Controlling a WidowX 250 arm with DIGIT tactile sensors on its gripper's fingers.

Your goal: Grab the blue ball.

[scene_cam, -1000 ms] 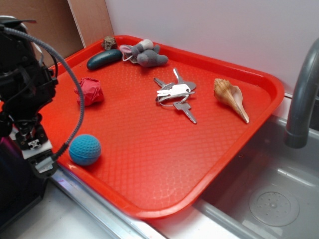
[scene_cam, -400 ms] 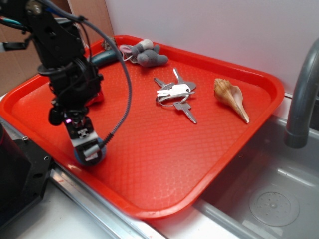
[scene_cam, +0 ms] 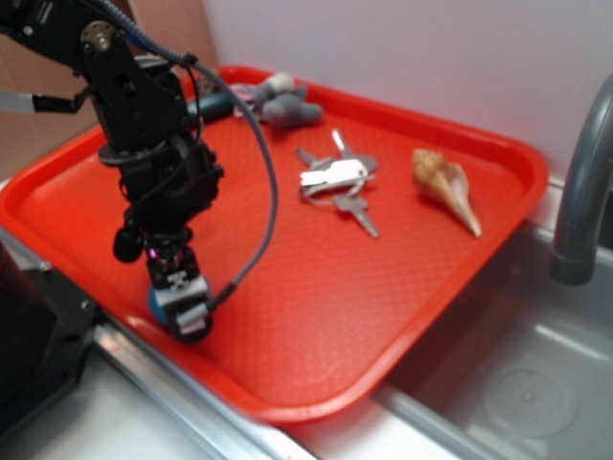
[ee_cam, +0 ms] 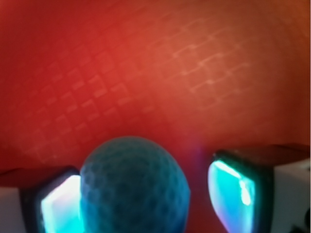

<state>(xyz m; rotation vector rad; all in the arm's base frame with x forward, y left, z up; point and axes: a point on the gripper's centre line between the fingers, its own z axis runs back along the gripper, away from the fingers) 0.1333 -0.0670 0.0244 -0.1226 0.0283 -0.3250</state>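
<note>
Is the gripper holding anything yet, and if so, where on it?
Nothing held yet. The blue ball sits between the open gripper fingers, a gap showing on one side.

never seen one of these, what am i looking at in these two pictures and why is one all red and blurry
It is a small robot arm working over a red tray beside a sink. The wide picture comes from a camera standing outside the robot. The blurry red one comes from a camera on the arm's wrist, looking down past its gripper at the tray floor.

In that close view the blue ball sits between the two gripper fingers. The left one looks to be touching it, while a gap shows on the right, so the gripper is open and nothing is held yet.

Also on the tray: a bunch of keys, a seashell and a grey plush toy at the far edge.
</note>
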